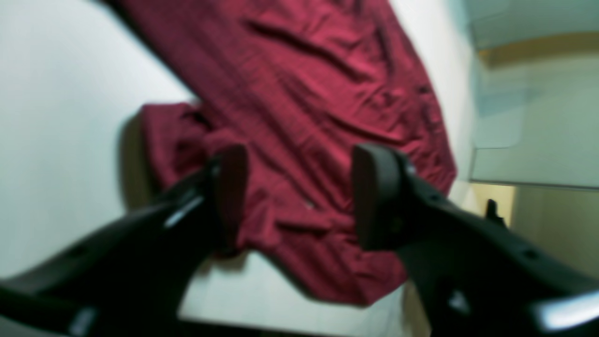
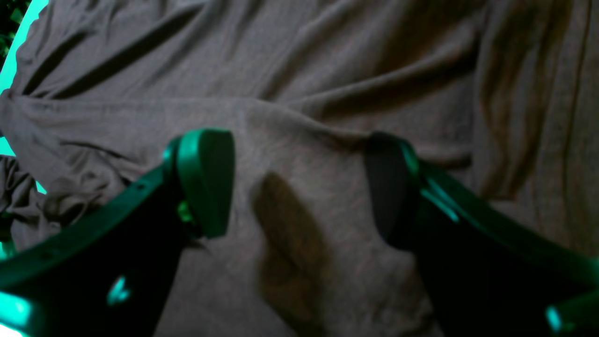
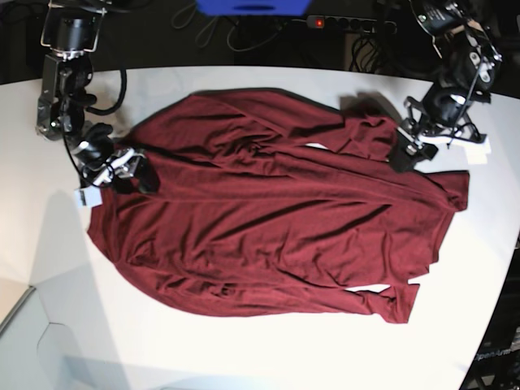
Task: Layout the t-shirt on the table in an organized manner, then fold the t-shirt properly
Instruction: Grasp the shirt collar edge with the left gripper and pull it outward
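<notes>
Both hands stand open and empty: left hand over the bunched sleeve at the t-shirt's right end, right hand over its left end. Shirt's long axis runs left-right across the desk.

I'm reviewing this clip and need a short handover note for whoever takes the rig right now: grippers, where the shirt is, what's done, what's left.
Left gripper: jaws apart above a bunched sleeve end, nothing held.
Right gripper: jaws wide apart just over the cloth, nothing between them.
The t-shirt lies spread across the table, body mostly flat but creased; one sleeve is bunched near the left gripper, another folded along the lower edge in the base view.
Done: rough layout.
Left: straighten the sleeves, smooth the wrinkles, then all the folding.
</notes>
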`<state>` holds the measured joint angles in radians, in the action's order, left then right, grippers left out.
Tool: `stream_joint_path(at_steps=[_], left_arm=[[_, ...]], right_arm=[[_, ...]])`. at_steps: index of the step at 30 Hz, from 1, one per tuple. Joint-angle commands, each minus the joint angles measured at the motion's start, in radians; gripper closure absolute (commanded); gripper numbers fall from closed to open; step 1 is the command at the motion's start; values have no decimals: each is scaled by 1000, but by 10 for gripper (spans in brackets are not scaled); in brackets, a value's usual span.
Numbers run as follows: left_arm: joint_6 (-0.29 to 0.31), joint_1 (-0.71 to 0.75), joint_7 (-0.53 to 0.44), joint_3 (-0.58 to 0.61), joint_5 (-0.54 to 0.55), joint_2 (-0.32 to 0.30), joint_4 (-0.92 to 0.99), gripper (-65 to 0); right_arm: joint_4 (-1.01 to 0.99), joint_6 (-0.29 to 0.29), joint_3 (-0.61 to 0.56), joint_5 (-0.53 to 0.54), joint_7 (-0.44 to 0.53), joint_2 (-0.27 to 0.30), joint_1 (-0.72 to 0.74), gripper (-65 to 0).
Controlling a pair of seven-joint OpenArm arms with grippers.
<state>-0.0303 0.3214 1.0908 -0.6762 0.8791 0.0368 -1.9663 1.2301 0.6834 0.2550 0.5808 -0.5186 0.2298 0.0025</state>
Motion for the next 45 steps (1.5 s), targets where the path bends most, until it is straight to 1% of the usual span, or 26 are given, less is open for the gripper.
stream_joint_path(at_steps=[1, 3, 5, 11, 17, 21, 22, 24, 28, 29, 33, 34, 35, 37, 38, 40, 45], left_arm=[[-10, 18, -4, 19, 22, -7, -15, -394], [-10, 48, -13, 48, 22, -30, -15, -437], [-10, 57, -13, 57, 19, -50, -5, -458], [-7, 35, -13, 54, -28, -53, 98, -458], [-7, 32, -14, 52, -30, -53, 107, -458], [-7, 31, -14, 52, -30, -53, 147, -456], [-7, 31, -14, 52, -30, -53, 161, -448], [-7, 29, -14, 54, -30, -53, 181, -404], [-7, 11, -14, 52, -28, -53, 206, -268], [-7, 11, -14, 52, -24, -53, 207, -248], [-7, 11, -14, 52, -22, -53, 201, -215], [-7, 11, -14, 51, -22, -53, 200, -186], [-7, 11, -14, 49, -22, -53, 196, -141], [-7, 11, -14, 19, -21, -50, 195, -26], [-7, 11, -14, 3, -22, -48, 195, 0], [-7, 8, -14, -23, -27, -50, 196, -11], [-7, -21, -14, -136, -19, -54, 193, 0]], right_arm=[[12, 15, 4, 18, 24, 10, 15, -440], [12, 15, 4, 18, 24, 10, 15, -440], [12, 15, 4, 18, 24, 10, 15, -440], [12, 15, 4, 18, 24, 9, 15, -440], [12, 15, 4, 18, 24, 9, 14, -440], [12, 15, 4, 18, 24, 9, 14, -440], [12, 15, 4, 18, 24, 9, 14, -440], [12, 15, 4, 18, 24, 9, 14, -440], [12, 15, 4, 18, 24, 9, 14, -440], [12, 15, 4, 18, 24, 9, 14, -440], [12, 15, 5, 18, 24, 9, 14, -440], [12, 15, 5, 18, 24, 9, 14, -440], [12, 15, 5, 18, 24, 9, 14, -440], [12, 15, 5, 18, 24, 9, 14, -440], [12, 15, 5, 18, 24, 9, 14, -440], [12, 15, 5, 17, 24, 10, 14, -440], [12, 15, 5, 17, 24, 13, 15, -440]])
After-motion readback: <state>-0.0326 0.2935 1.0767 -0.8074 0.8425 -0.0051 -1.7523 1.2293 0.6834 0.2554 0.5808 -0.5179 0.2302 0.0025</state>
